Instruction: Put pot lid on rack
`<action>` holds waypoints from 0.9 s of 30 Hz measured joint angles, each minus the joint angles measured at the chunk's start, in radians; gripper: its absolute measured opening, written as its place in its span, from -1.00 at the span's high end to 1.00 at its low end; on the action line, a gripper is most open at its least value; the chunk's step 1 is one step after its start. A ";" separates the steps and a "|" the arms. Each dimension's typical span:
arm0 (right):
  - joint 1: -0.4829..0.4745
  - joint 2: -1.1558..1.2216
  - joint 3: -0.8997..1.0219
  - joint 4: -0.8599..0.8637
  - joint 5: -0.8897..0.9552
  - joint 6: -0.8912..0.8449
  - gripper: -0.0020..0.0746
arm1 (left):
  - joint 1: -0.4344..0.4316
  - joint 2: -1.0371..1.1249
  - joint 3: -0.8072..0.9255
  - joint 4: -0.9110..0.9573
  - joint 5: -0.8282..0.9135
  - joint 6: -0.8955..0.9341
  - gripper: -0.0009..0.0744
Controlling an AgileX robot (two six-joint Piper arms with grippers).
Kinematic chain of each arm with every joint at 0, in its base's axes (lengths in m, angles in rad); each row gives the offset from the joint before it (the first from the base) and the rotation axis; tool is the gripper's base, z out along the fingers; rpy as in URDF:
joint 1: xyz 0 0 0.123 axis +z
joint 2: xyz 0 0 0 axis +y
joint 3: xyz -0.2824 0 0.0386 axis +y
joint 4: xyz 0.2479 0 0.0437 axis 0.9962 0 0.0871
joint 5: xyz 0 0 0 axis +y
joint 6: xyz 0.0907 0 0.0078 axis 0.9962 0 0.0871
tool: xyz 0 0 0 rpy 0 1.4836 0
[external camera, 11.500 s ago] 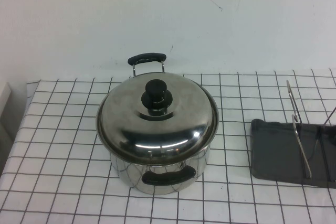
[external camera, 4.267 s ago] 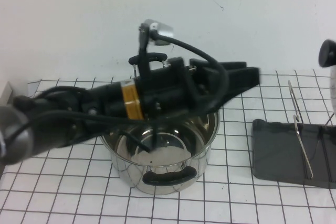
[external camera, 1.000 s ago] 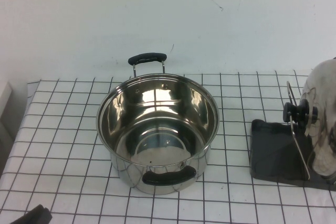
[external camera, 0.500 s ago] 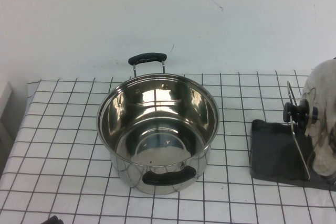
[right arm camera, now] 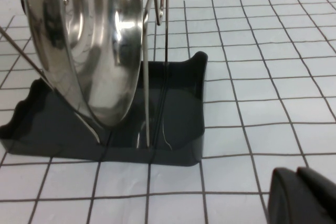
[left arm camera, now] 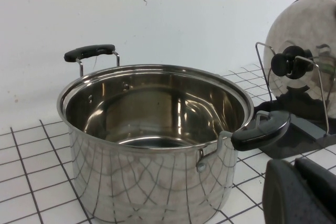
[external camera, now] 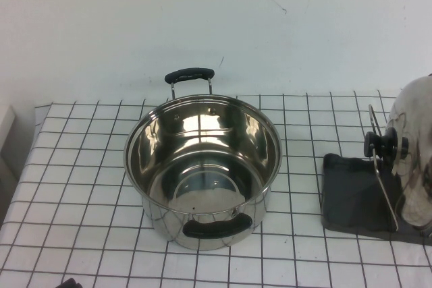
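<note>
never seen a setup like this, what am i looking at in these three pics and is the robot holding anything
This is a two-armed robot at a table with a white grid-patterned cloth. One picture looks down from a raised camera; the other two come from cameras on each wrist. In the middle stands a deep, shiny steel pot with two black handles, open and empty. On the robot's right, the round shiny steel lid with a black knob stands on edge in the thin wire loops of a rack with a dark grey tray. Nothing is held. The left gripper sits near the pot and the right gripper near the rack, both showing only as dark tips.
</note>
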 joint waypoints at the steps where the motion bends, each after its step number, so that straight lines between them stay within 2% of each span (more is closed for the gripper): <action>1: 0.000 0.000 0.000 -0.001 0.000 0.000 0.95 | 0.000 0.000 0.000 0.000 0.000 0.000 0.98; 22: 0.000 0.000 0.000 -0.006 0.000 0.003 0.95 | 0.000 0.000 0.004 -0.013 0.027 0.000 0.98; 25: 0.000 0.000 0.000 -0.006 0.000 0.003 0.95 | 0.000 0.000 0.023 -0.236 0.104 0.028 0.98; 27: 0.000 0.000 0.000 -0.006 0.000 0.003 0.95 | 0.000 -0.007 0.036 -0.505 0.199 0.154 0.98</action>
